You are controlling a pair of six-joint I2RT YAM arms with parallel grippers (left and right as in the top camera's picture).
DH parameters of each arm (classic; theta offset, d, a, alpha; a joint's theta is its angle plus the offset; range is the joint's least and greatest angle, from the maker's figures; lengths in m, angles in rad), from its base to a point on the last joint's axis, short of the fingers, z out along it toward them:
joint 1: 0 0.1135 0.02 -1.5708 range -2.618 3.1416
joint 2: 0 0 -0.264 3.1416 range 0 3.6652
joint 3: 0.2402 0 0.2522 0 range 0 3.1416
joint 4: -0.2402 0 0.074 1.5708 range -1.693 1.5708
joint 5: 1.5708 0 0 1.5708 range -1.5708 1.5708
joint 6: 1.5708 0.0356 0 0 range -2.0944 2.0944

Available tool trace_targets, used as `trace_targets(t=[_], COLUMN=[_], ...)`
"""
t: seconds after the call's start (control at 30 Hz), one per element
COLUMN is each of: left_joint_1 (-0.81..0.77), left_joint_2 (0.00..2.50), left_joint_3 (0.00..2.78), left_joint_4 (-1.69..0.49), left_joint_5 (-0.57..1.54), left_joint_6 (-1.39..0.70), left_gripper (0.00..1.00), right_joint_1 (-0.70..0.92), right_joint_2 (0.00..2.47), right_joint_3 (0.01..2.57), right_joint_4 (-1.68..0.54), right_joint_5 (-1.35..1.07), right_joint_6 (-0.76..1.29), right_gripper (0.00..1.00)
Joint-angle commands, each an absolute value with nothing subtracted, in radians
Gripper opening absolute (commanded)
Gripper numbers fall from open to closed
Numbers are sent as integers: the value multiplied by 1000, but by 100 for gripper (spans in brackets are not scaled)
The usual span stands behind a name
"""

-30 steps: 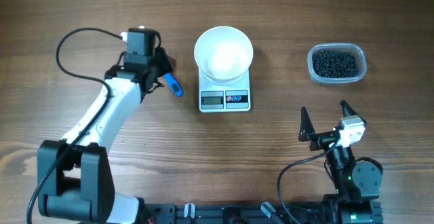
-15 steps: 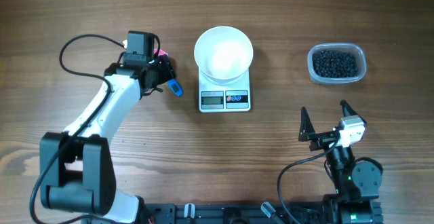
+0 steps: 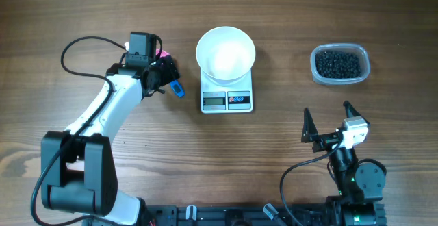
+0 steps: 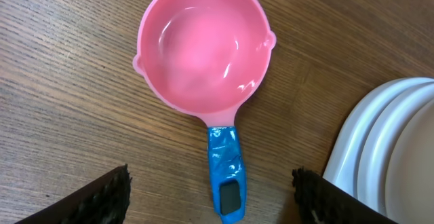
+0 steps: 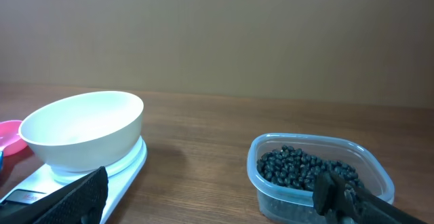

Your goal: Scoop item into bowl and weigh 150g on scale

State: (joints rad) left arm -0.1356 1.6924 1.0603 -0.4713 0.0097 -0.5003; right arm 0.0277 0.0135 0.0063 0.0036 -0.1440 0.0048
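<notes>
The pink scoop (image 4: 203, 47) lies empty on the table, its blue handle (image 4: 225, 176) pointing toward my left gripper (image 4: 213, 207). That gripper is open, its dark fingers (image 4: 102, 197) standing well clear on either side of the handle. From above, the left gripper (image 3: 166, 72) hovers over the scoop (image 3: 176, 88), just left of the scale. The empty white bowl (image 3: 226, 53) sits on the white scale (image 3: 227, 99). The item, small black beads (image 3: 337, 64), fills a clear tub (image 3: 340, 79) at the right. My right gripper (image 3: 328, 124) is open near the front edge, holding nothing.
The bowl's rim (image 4: 380, 142) is close to the left gripper's right finger. In the right wrist view the bowl (image 5: 85, 129) and scale (image 5: 102, 180) stand left and the tub (image 5: 319, 183) stands right, with bare wood between them.
The left gripper has opened above the scoop, which already lay on the table. The left wrist shifted slightly, uncovering the pink scoop head. The right arm has not moved.
</notes>
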Motion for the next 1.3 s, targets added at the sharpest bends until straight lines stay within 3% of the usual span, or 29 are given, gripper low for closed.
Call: trace_targets(t=[0.0, 1.27], left_joint_1=[-133, -133], left_joint_2=[1702, 1702], left_joint_3=[1064, 1064], left_joint_4=[-472, -472], left_joint_5=[18, 17], left_joint_6=[-510, -509], left_gripper=[83, 87], right_joint_1=[28, 28], right_joint_2=[10, 10], right_joint_3=[6, 6], right_joint_4=[8, 8], right_joint_5=[-130, -130], right_joint_6=[2, 3], right_gripper=[100, 100])
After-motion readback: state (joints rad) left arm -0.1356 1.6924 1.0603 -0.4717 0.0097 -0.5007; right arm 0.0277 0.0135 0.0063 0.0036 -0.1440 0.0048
